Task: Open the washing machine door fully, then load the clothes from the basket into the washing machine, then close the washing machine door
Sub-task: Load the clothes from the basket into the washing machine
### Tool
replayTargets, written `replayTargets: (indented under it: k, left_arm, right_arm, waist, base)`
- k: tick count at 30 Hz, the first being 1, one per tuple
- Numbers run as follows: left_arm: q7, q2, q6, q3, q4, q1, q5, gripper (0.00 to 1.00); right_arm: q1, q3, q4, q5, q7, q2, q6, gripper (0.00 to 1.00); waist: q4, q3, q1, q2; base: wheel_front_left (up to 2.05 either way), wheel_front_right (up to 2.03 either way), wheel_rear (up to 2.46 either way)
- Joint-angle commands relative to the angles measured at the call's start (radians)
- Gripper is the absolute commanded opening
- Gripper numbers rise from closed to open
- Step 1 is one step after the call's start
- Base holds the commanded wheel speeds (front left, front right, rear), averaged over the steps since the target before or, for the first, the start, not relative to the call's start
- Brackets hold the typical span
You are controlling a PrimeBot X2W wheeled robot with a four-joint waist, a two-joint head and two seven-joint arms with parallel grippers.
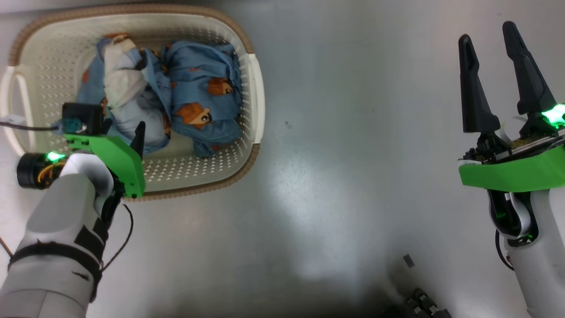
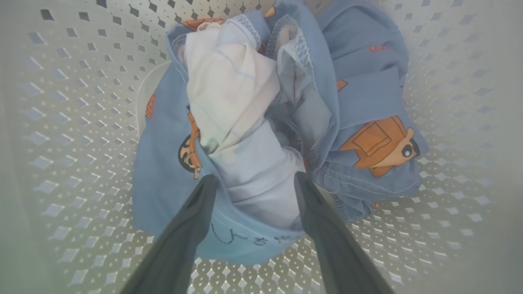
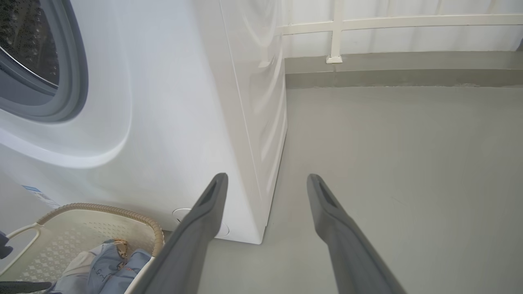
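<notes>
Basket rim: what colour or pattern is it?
Brown, woven-look rim on the cream perforated basket; head view shows it best.

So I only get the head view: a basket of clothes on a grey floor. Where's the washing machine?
Observer: Right wrist view: the white washing machine stands just behind the basket.
Operator: Is it open?
Observer: Its steel drum shows bare inside the grey gasket.
Operator: Has the left end effector grabbed anything?
Observer: No. Left wrist view: the left end effector is open, a finger on each side of a pale fold of the clothes.
</notes>
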Motion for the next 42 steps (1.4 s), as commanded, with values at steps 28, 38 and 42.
replayTargets:
  k: [28, 38, 42]
  left_arm:
    - [0.029, 0.067, 0.062, 0.013, -0.002, -0.030, -0.045, 0.00]
    - [-0.098, 0.028, 0.045, 0.044, -0.002, 0.057, -0.097, 0.00]
    - [-0.153, 0.013, 0.032, 0.039, -0.002, 0.102, -0.098, 0.00]
  right_arm:
    - [0.001, 0.033, -0.036, -0.014, -0.005, 0.022, 0.005, 1.00]
    - [0.031, 0.034, -0.015, -0.007, -0.005, 0.016, 0.005, 1.00]
    - [0.057, 0.037, 0.002, -0.003, -0.005, 0.013, 0.005, 1.00]
  waist:
    - [-0.044, 0.009, 0.0000, 0.0000]
    - [-0.008, -0.127, 0.0000, 0.0000]
    - [0.008, -0.202, 0.0000, 0.0000]
  base:
    - [0.00, 0.00, 0.00]
    - [0.00, 0.00, 0.00]
    - [0.00, 0.00, 0.00]
